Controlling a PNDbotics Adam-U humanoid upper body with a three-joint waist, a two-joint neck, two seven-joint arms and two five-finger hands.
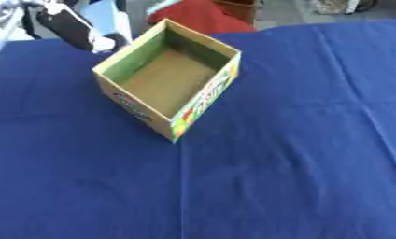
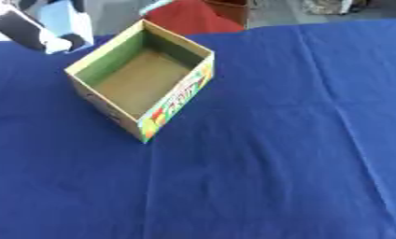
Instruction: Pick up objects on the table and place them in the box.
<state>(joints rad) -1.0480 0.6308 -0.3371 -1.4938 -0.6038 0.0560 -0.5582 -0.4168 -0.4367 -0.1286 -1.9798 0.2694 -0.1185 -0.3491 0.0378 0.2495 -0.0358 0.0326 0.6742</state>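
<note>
The open cardboard box (image 1: 170,79) stood upper left of centre on the blue-covered desk (image 1: 299,154); only part of the left hand showed, so their state couldn't be told.

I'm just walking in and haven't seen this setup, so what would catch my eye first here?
An open cardboard box with bright printed sides sits askew on the far left part of a blue tablecloth, and its brown floor looks empty. Just beyond its far left corner, a black and white shape reaches in; it is my left hand.
</note>
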